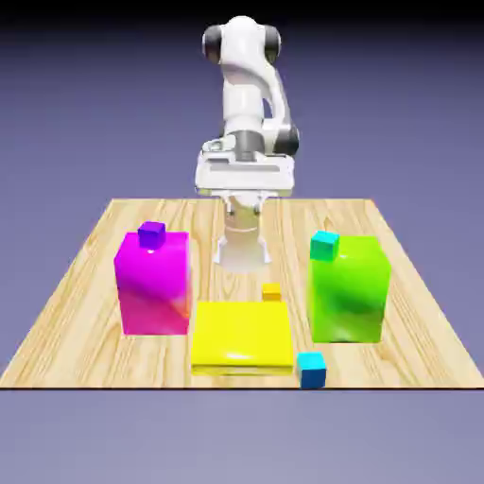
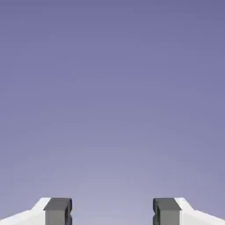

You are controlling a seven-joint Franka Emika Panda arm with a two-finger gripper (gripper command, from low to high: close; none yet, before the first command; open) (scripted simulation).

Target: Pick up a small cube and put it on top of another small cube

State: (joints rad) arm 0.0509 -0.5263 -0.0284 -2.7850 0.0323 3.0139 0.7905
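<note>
Several small cubes show in the exterior view. A purple cube [image 1: 151,233] sits on top of a tall magenta block [image 1: 153,284]. A teal cube [image 1: 324,245] rests on a tall green block [image 1: 350,289]. A small orange cube [image 1: 271,291] lies on the table just behind a flat yellow block [image 1: 242,336]. A cyan cube [image 1: 311,369] lies near the table's front edge. My gripper [image 1: 245,204] hangs high over the far side of the table, well away from every cube. In the hand view the gripper [image 2: 112,213] is open, its fingertips [image 2: 58,212] wide apart with only backdrop between them.
The three big blocks stand in a row across the wooden table [image 1: 85,302], magenta at the exterior view's left, yellow in the middle, green at the right. The robot's base [image 1: 242,248] stands near the middle of the table behind the yellow block.
</note>
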